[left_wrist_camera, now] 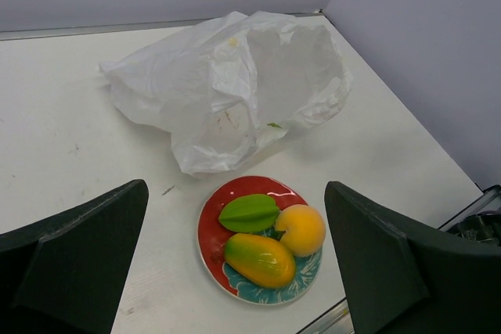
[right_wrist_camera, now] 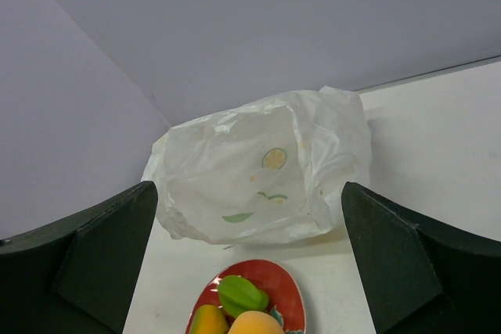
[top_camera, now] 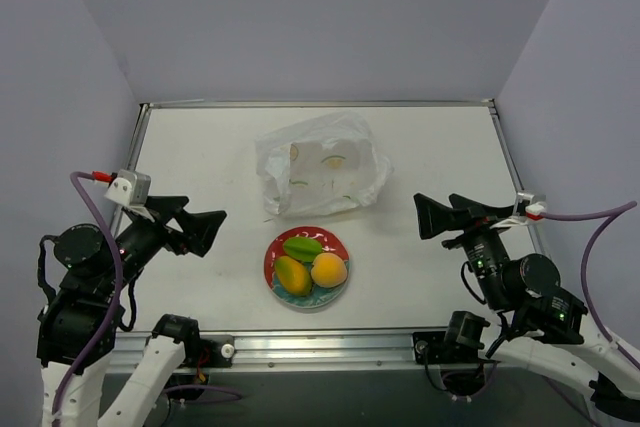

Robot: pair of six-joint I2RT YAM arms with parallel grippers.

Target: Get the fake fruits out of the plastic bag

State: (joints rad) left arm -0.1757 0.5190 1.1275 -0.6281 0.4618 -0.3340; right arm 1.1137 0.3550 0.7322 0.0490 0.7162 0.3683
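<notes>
From above, my left gripper (top_camera: 203,222) and right gripper (top_camera: 424,217) hang wide open and empty, flanking the plate (top_camera: 271,259) that holds three fake fruits (top_camera: 312,267). The plastic bag (top_camera: 322,175) lies just behind. My left wrist sees the same. My right wrist sees faint shapes through the bag's film.

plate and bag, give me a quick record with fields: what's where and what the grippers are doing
plate: red and teal floral plate, near middle of the table
on plate: mango-shaped fruit, round orange fruit, ridged green fruit
plastic bag: crumpled on the table just beyond the plate
bag contents: cannot tell; only faint yellow and green marks show on the film
left gripper: open, empty, left of plate
right gripper: open, empty, right of plate
</notes>
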